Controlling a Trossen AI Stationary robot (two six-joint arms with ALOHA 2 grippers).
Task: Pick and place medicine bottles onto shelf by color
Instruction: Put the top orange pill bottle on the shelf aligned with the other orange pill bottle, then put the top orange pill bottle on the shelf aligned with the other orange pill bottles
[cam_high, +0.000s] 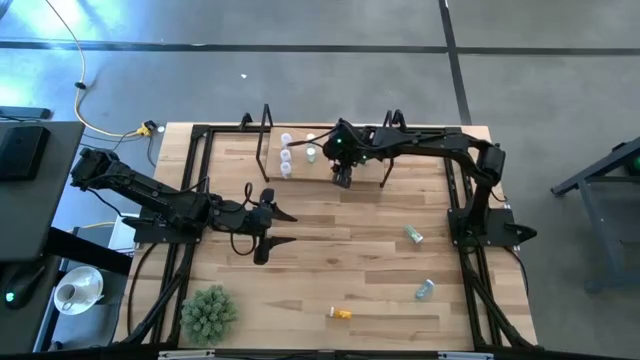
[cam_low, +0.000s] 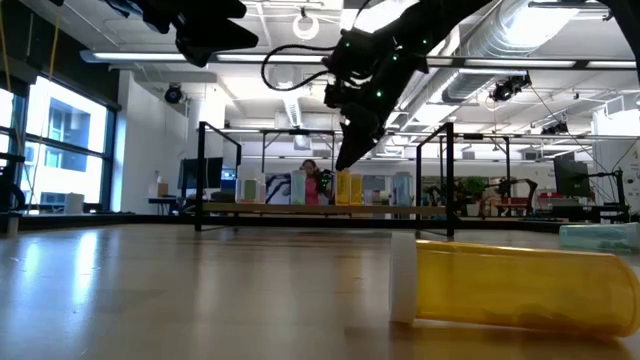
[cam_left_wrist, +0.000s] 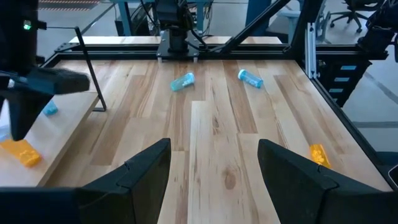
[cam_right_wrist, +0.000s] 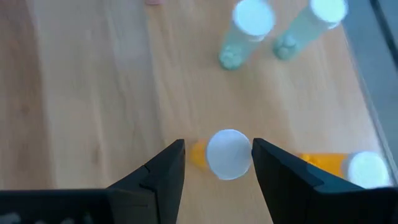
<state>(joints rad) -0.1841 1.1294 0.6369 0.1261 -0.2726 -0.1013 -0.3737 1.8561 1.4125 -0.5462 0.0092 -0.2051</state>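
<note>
Your right gripper (cam_right_wrist: 217, 163) hangs over the shelf (cam_high: 300, 170) with its jaws parted, straddling the white cap of an upright orange bottle (cam_right_wrist: 227, 154). A gap shows on the left side of the cap in the wrist view, but none on the right, so you cannot tell whether the fingers (cam_right_wrist: 160, 174) actually press it.

Just beside that bottle on the board, a second orange bottle (cam_right_wrist: 348, 167) with a white cap stands. Farther from the jaws, two pale green bottles (cam_right_wrist: 244, 34) stand upright on the same board, their white caps toward the wrist camera. In the high view, a cluster of white caps (cam_high: 286, 155) sits on the shelf on the side of the gripper toward your left arm.

Your left gripper (cam_left_wrist: 211, 174) hovers over bare tabletop (cam_high: 330, 260), well apart from the shelf, jaws spread wide and holding nothing.

Ahead of those open jaws lie two teal bottles (cam_left_wrist: 183, 81) on their sides on the table, and off to one side a lone orange bottle (cam_left_wrist: 318, 154) lies on its side near the table's edge. The low view shows that orange bottle close up, lying flat with its white cap on.
</note>
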